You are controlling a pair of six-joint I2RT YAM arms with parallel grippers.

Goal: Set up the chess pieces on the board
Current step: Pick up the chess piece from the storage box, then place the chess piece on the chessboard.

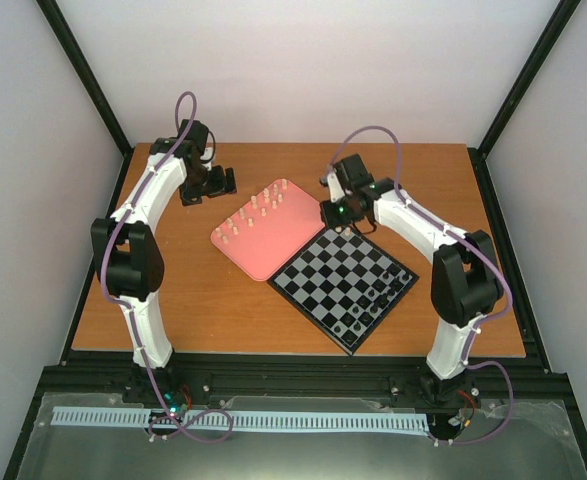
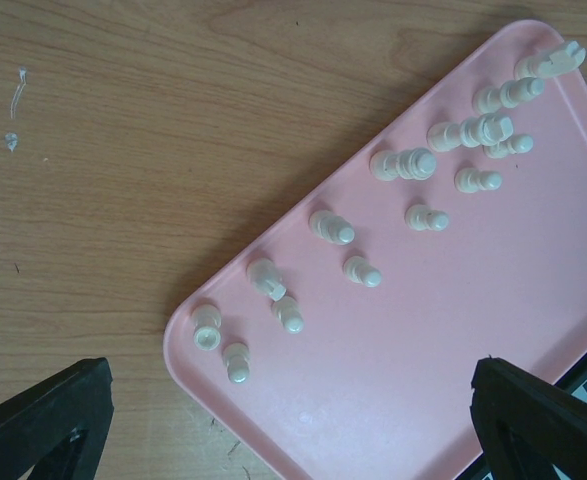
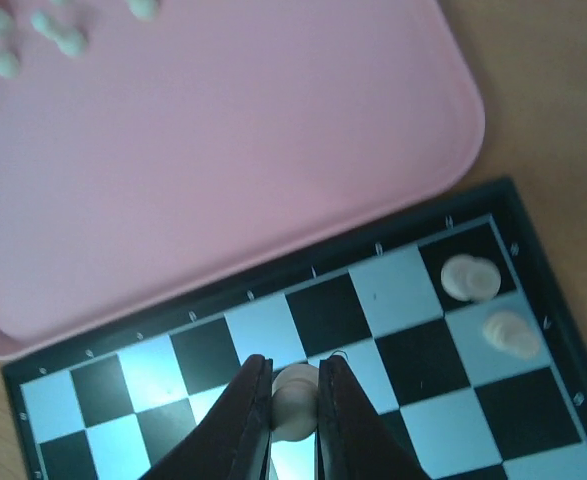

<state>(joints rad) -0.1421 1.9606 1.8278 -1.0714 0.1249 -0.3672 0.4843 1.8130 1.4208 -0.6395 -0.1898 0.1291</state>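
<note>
Placement step — my right claw (image 3: 293, 378) pinches a tiny cream peg-like chess piece (image 3: 295, 402) over the black-and-grey checked board (image 3: 413, 290) near its tray-side edge, left claw (image 2: 293, 430) spread above bare wood beside the pink rounded tray (image 2: 443, 330) — next I'd set it down upright, centred, then release.

surface: brown wood-grain tabletop (image 1: 183, 300) | centre: 1 pink rounded-corner plastic tray (image 1: 273, 250), lying flat | right of centre: 1 square black-and-light-grey checked chessboard (image 1: 325, 285), flat, set corner-on, 1 edge against the tray | beside tray: 2 small white specks (image 2: 11, 141) on bare wood
</note>
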